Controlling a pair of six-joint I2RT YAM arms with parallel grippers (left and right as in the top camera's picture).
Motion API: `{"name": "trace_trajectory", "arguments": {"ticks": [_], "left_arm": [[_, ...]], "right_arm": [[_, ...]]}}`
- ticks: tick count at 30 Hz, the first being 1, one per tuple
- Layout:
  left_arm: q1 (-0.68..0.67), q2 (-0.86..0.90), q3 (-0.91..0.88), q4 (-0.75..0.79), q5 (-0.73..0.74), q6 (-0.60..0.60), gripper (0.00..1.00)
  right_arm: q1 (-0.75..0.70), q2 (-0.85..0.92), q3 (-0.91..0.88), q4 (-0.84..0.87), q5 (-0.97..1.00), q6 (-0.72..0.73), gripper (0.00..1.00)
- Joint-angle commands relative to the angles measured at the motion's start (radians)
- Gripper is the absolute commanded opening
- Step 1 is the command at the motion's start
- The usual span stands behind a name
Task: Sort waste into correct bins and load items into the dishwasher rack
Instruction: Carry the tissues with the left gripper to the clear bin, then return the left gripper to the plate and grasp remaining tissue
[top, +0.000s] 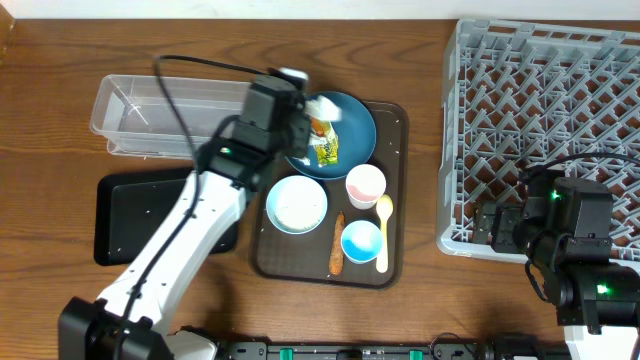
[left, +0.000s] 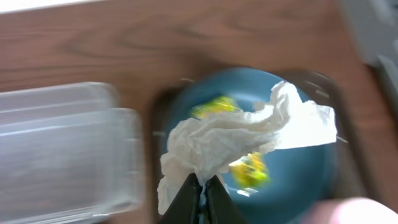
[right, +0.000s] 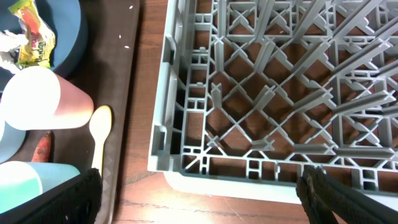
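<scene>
Over the plate (left: 301, 171), the left gripper (left: 200, 190) pinches one fold of paper (left: 236, 134); it may slip, or drag the wrapper (left: 250, 169) along, short of the tub (left: 62, 149) at nine o'clock; the right gripper (right: 202, 198) gapes by the rack (right: 261, 93)

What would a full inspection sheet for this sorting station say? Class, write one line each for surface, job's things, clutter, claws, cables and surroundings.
Surface: wooden table, brown serving tray on it.
Job's things: clear tub, black tray and grey rack show nothing inside; dark blue plate carries the wrapper; bowl, pink cup, blue cup, spoon and carrot stick lie on the serving tray.
Clutter: white specks on the serving tray.
Claws: left claw shut on crumpled paper above the plate; right claw open at the rack's edge.
Cables: black cable arcs over the tub; second cable crosses the rack's corner.
Surroundings: nothing seen.
</scene>
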Motion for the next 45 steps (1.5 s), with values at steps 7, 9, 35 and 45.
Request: {"name": "trace_trajectory", "arguments": {"ticks": [7, 9, 35, 45], "left_arm": [[0.221, 0.009, 0.021, 0.061, -0.127, -0.002, 0.06], [0.256, 0.019, 0.021, 0.064, -0.127, -0.002, 0.07], [0.127, 0.076, 0.021, -0.014, 0.085, -0.001, 0.89], [-0.027, 0.216, 0.021, 0.029, 0.084, -0.001, 0.90]], "right_arm": [[0.009, -0.002, 0.019, -0.006, -0.008, -0.003, 0.99], [0.009, -0.002, 0.019, -0.006, -0.008, -0.003, 0.99], [0.009, -0.002, 0.019, -0.005, -0.008, -0.003, 0.99], [0.009, -0.002, 0.019, -0.005, -0.008, -0.003, 0.99]]}}
